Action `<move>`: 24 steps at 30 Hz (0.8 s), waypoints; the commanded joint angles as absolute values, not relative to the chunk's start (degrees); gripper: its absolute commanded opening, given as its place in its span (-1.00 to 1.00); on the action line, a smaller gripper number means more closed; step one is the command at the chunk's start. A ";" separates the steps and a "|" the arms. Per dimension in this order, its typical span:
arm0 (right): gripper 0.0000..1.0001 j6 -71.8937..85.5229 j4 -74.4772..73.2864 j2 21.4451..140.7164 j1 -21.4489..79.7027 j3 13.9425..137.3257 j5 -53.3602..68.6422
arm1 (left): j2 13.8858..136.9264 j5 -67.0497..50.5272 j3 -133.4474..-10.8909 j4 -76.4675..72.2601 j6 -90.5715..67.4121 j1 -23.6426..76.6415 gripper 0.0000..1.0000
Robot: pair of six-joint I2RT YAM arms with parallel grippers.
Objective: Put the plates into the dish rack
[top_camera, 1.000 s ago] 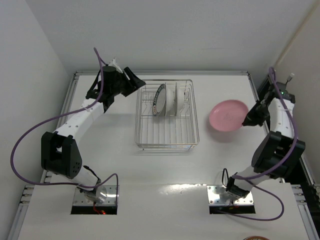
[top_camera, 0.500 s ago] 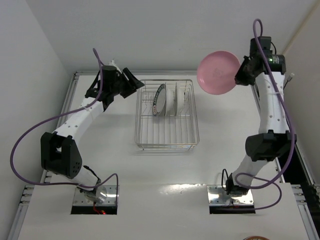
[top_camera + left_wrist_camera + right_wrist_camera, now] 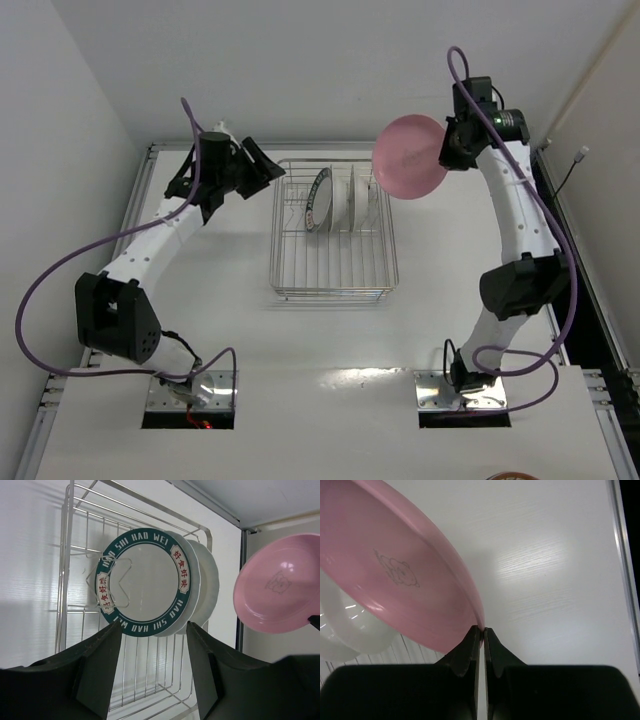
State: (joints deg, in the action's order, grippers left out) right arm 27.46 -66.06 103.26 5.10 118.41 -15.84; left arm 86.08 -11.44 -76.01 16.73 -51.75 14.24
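Plate rim (image 3: 141,536) — "HAO SHI HAO WEI"

White table (image 3: 450,300), silver wire dish rack (image 3: 335,268) standing on it, toward the far edge

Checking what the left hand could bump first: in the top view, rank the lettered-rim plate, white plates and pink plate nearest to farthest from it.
1. Lettered-rim plate, upright in the rack, closest to the left hand.
2. White plates, just right of it.
3. Pink plate, held by the right hand near the rack's far-right corner.
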 commanded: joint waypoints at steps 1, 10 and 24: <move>-1.00 25.93 -60.82 100.63 7.55 118.39 -16.52 | 83.06 -10.46 -77.17 16.96 -52.21 13.80 0.03; -1.00 28.30 -62.83 103.87 15.72 129.60 -13.80 | 81.48 -4.31 -77.78 22.41 -49.14 13.80 0.03; -1.00 29.62 -64.00 113.65 31.46 136.43 -26.18 | 78.84 18.88 -84.63 37.60 -36.83 21.18 0.08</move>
